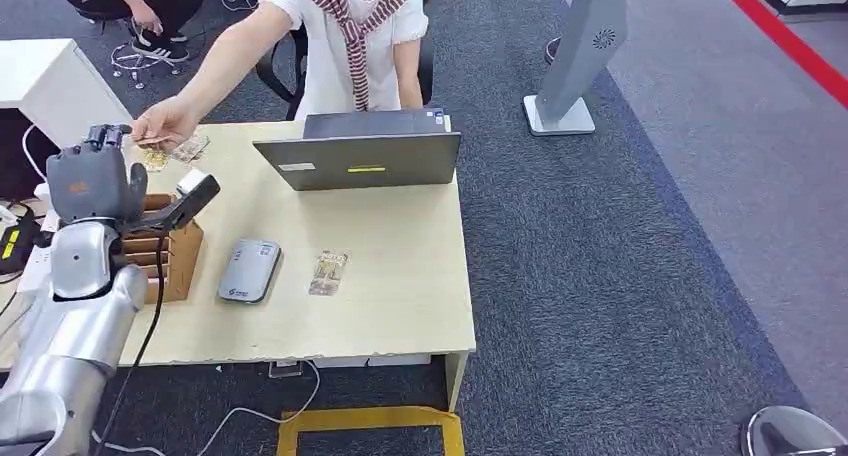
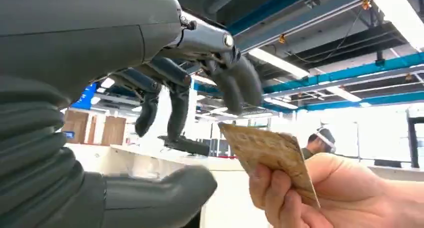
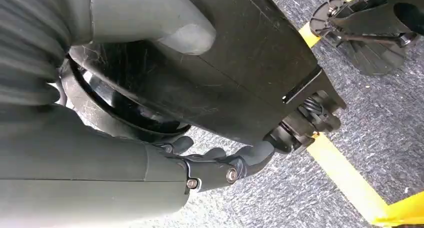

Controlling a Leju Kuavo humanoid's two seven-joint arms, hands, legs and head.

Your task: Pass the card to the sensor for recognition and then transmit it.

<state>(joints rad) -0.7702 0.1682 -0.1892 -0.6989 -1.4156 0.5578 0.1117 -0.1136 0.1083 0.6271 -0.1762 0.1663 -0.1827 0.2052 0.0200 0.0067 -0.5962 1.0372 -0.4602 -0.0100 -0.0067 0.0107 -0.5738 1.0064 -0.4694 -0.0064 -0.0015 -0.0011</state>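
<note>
Seen from the head camera, the robot's left hand (image 1: 92, 181) is raised over the far left corner of the pale wooden table (image 1: 400, 276), fingers apart and holding nothing, while a seated person's hand (image 1: 165, 124) reaches across just beyond it, pinching a card (image 1: 148, 142) at the fingertips. More cards (image 1: 172, 154) lie on the table under that hand. A wooden holder (image 1: 172, 261) stands at the left edge, with a grey card reader (image 1: 248, 270) to its right and another card (image 1: 328, 272) lying flat right of the reader; a grey laptop (image 1: 362, 156) sits open at the far side, its back toward the robot. From the left wrist, the left hand's dark fingers (image 2: 177, 110) hang spread above its thick thumb, empty, and the person's hand (image 2: 320, 193) holds the brown patterned card (image 2: 267, 150) upright just beside them, not touching. From the right wrist, the right hand (image 3: 215, 168) hangs over grey carpet (image 3: 380, 118) crossed by a yellow floor line (image 3: 345, 180), fingers curled in on nothing.
</note>
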